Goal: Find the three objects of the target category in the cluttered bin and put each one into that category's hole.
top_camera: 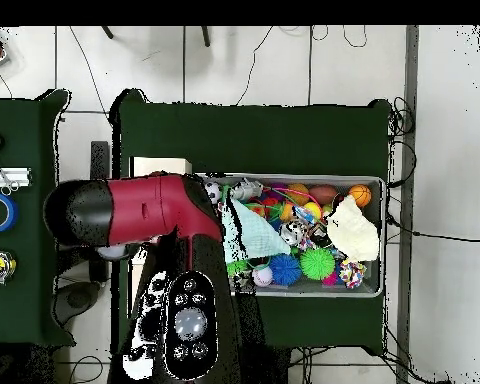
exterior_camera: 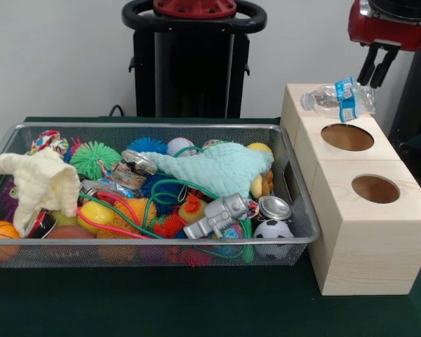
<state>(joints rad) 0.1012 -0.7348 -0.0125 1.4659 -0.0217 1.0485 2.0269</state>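
The wide silver wire-mesh bin (exterior_camera: 154, 246) sits left of three pale wooden boxes (exterior_camera: 368, 239). A clear crushed plastic bottle (exterior_camera: 338, 99) is over the far box; two holes show. Above it hangs the black gripper (exterior_camera: 377, 67), fingers slightly spread; whether it touches the bottle can't be judged.

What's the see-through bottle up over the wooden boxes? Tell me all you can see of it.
The plastic bottle is clear, crumpled and looks empty, with a blue and white label around its middle. It is on its side over the farthest pale wooden box, just behind the farther visible round hole, not in it. The gripper is at its right end; contact can't be judged.
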